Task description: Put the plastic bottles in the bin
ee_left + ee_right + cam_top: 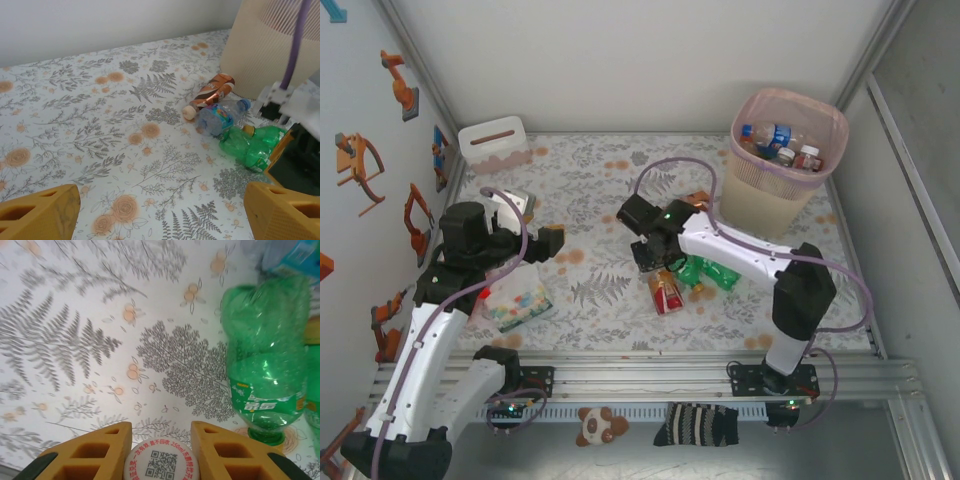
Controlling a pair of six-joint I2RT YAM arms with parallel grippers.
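My right gripper [655, 255] [160, 432] is shut on the white cap [161, 462] of a plastic bottle, which has a printed code on top. From above, a red-labelled bottle [666, 292] lies just under that gripper. A green bottle [265, 365] [710, 272] [247, 147] lies right beside it. Close by are a clear blue-capped bottle [217, 115] and a brown bottle [212, 92]. The beige bin [770, 195] [260, 55] stands at the back right with several bottles [775, 140] inside. My left gripper [552, 243] [160, 210] hangs open over bare cloth, well left of the bottles.
A white box with a slot [495, 143] sits at the back left. A clear packet with coloured dots [518, 300] lies under the left arm. A plush toy [600, 425] and a striped sock [695, 425] lie in front of the rail.
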